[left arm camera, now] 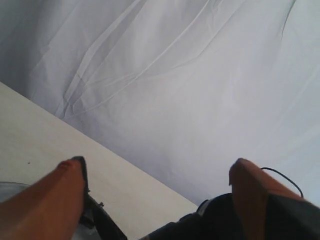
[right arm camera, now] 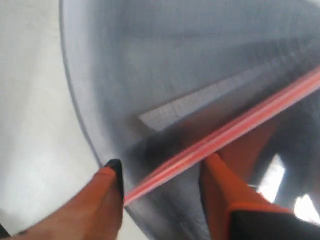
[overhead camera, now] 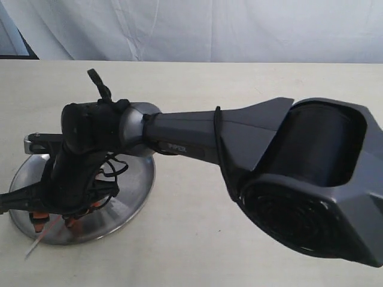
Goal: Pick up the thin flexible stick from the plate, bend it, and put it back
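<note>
Before closing on the thin flexible stick, take stock of its line: lying slantwise through the gap between the orange fingers of the right gripper, red-orange length stretching away past one finger across the steel, the other end running out past the opposite finger and over the rim. Spread fairly wide, clamping nothing; contact with either pad impossible to judge through the blur. Best, by the look of it, to settle lower until both pads flank the rod, square the fingers to its slant, then shut slowly and lightly, for fear of so thin a thing rolling or skidding aside on polished metal under a lopsided push. Worth gripping off-centre too, leaving a free length for the other gripper, bending probably wanting two holds. Directly beneath the right gripper, the plate: shallow, shiny, low-rimmed, carrying only the stick as far as can be seen, though largely hidden under the arm in the exterior view, with just the pale tip poking beyond the rim over the table. Close by, the left gripper: fingers set far apart, nothing between them, facing the white backdrop rather than the rod, a sliver of the plate beside one finger. Likely needs turning down toward the free length before any bend.
</note>
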`<state>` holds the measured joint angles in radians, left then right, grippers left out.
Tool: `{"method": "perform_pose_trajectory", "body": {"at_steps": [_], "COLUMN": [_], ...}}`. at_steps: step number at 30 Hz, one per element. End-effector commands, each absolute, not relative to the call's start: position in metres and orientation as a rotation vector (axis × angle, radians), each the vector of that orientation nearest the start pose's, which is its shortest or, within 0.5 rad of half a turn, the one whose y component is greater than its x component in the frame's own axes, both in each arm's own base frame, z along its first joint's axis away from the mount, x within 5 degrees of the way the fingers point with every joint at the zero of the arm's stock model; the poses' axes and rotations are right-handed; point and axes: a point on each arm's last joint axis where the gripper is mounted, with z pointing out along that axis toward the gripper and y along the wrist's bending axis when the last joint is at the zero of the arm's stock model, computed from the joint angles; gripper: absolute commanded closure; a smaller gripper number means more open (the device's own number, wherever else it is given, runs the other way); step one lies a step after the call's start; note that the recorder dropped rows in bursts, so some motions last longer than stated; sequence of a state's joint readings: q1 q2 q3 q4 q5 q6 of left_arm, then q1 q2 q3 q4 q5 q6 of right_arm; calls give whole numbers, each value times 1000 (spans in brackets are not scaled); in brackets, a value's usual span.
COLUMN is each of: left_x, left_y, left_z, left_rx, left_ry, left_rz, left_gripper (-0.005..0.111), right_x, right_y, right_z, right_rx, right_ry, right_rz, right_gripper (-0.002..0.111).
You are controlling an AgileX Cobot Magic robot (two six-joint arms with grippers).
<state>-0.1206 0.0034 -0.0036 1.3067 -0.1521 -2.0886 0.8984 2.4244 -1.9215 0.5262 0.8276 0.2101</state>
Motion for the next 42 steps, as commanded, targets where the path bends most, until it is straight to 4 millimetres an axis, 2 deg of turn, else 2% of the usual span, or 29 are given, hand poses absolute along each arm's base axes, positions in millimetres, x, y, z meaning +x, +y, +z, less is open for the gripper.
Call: {"method": "perform_pose_trajectory", "body": {"at_steps": [1, 3, 4, 6, 9, 12, 20, 28, 34, 42], "left_x": [53, 53, 53, 53, 53, 53, 53, 53, 53, 54], "left_y": [-20, -20, -20, -20, -20, -20, -20, -20, -20, -16], "left_z": [217, 217, 217, 217, 217, 217, 217, 217, 217, 218], "left_rx": [-358, -358, -355, -351, -353, -353, -356, -359, -395, -557], "left_ry": [1457, 1457, 1458, 1459, 1459, 1459, 1458, 1457, 1446, 1401], "left_rz": [-841, -841, -837, -833, -832, -832, -835, -839, -872, -986], "left_gripper": [32, 32, 32, 32, 32, 32, 32, 32, 32, 32], "right_x": [286, 285, 285, 287, 291, 295, 304, 303, 297, 265], "right_y": [420, 418, 417, 416, 410, 402, 389, 374, 368, 367], "right_z": [92, 84, 84, 87, 96, 121, 196, 248, 279, 284], "right_rx": [-665, -684, -692, -725, -805, -912, -961, -948, -933, -1073], "right_ry": [3043, 3071, 3069, 3047, 3007, 2914, 2671, 2536, 2474, 2404], "right_rz": [690, 656, 644, 609, 502, 382, 277, 204, 248, 576], "right_gripper": [80, 90, 93, 107, 109, 109, 109, 109, 109, 109]}}
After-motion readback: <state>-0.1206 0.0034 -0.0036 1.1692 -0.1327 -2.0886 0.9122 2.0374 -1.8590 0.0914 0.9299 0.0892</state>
